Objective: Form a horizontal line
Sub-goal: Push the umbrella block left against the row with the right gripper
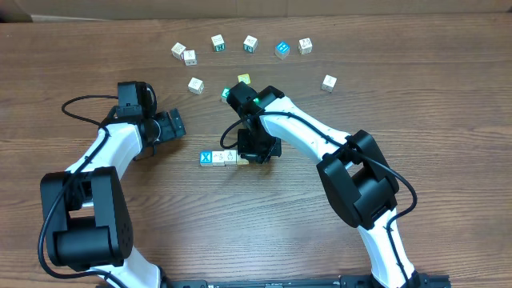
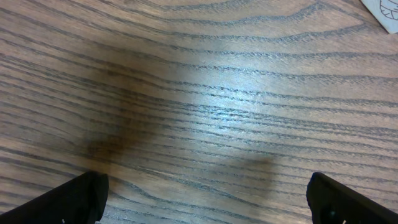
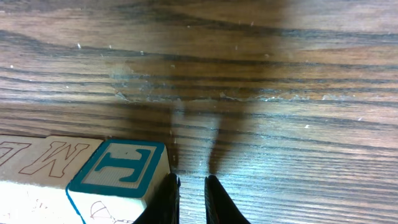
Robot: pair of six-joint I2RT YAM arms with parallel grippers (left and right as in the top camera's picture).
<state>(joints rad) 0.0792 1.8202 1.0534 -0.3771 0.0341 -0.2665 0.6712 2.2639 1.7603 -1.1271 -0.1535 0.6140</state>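
Note:
A short row of letter blocks (image 1: 218, 158) lies at the table's middle, with a blue X block (image 1: 205, 158) at its left end. My right gripper (image 1: 251, 156) sits at the row's right end. In the right wrist view its fingers (image 3: 191, 200) are shut with nothing between them, the left finger against the side of a teal-lettered block (image 3: 121, 168). A red-lettered M block (image 3: 59, 158) lies next to that. My left gripper (image 1: 171, 125) is open and empty over bare wood (image 2: 208, 199), left of the row.
Several loose blocks lie scattered at the back: white ones (image 1: 190, 57), a blue one (image 1: 282, 49), one at far right (image 1: 329, 82), a yellow-green one (image 1: 243, 80) and a green one (image 1: 226, 94) by the right arm. A white block's corner (image 2: 387, 14) shows in the left wrist view.

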